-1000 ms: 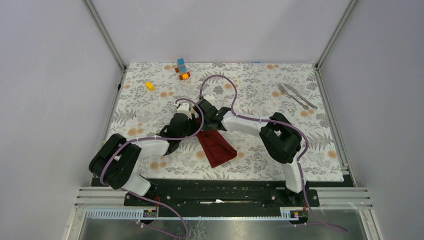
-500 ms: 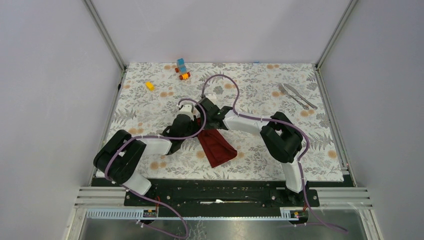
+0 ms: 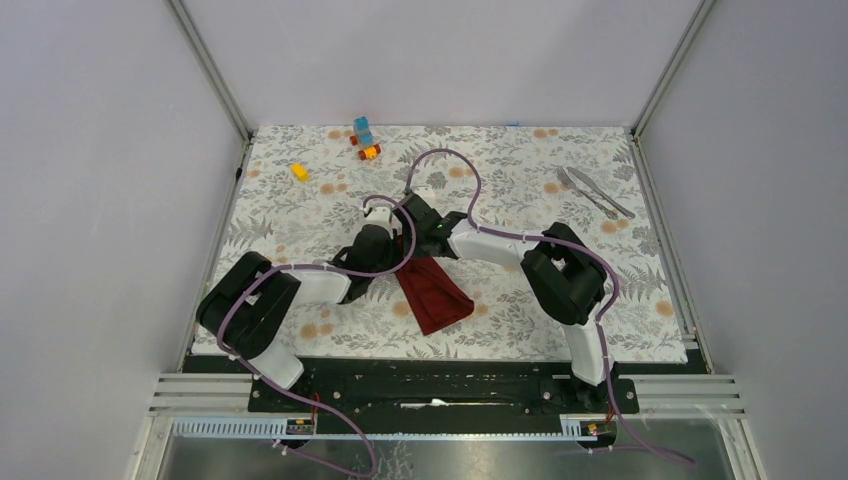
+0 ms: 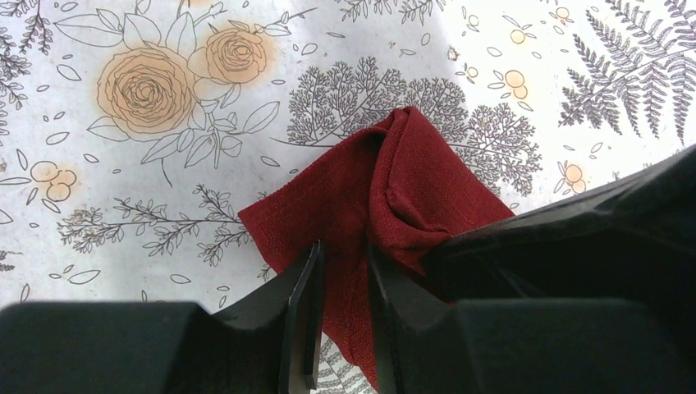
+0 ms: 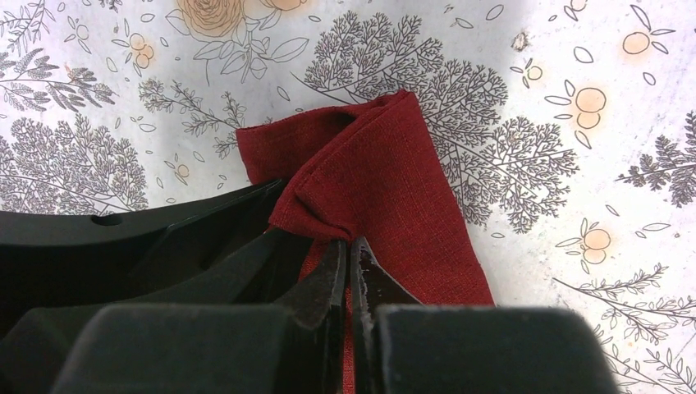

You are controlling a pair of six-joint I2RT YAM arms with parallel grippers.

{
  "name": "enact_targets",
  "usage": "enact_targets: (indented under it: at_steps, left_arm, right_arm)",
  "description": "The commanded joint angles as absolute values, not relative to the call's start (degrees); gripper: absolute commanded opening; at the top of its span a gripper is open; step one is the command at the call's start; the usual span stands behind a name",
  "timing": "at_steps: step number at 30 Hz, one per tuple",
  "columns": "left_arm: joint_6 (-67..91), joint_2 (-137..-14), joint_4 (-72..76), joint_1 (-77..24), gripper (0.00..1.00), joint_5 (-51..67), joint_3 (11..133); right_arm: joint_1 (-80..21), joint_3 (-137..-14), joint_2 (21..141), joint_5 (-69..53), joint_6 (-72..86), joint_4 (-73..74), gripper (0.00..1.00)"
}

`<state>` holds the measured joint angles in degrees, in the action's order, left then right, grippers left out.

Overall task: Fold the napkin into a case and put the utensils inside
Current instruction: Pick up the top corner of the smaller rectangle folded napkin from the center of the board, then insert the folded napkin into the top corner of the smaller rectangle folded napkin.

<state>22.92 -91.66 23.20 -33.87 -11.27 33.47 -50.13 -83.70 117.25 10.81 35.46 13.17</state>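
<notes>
- Maroon cloth first: the napkin (image 3: pixel 432 290) lies near the middle of the table (image 3: pixel 520 160), between the two arms. It's already folded down to a narrowish slab, with its far end bunched into a loose flap.
- The right claw (image 5: pixel 349 244) is clamped tight on that flap's edge, and the cloth puckers into its tips.
- The left claw (image 4: pixel 345 250) sits just beside it over the cloth, jaws a little apart with red showing in the gap. It doesn't look like it grips anything.
- Progress guess: folding is roughly midway, and the pocket isn't closed or flattened.
- The fork (image 3: pixel 585 193) and knife (image 3: pixel 605 195) lie side by side at the far right, well apart from the napkin. So nothing's inside the cloth, and both need carrying over and sliding in.
- The toy blocks (image 3: pixel 364 138) at the far edge are just clutter.
</notes>
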Motion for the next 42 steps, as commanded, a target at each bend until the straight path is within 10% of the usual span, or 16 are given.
enact_targets:
  at_steps: [1,12,42]
  left_arm:
    - [21.4,-93.7,21.3,-34.8,0.28,-14.5,36.4]
    - [23.0,-87.9,25.3,-34.0,0.0,-12.2,33.3]
    - [28.1,-80.7,41.3,-29.0,0.0,1.4,22.2]
  right_arm:
    - [-50.6,-83.8,113.9,10.3,36.1,12.0,0.0]
    - [-50.6,-82.4,114.0,9.0,33.1,12.0,0.0]
    - [-52.9,-84.4,118.9,4.0,27.4,11.6,0.0]
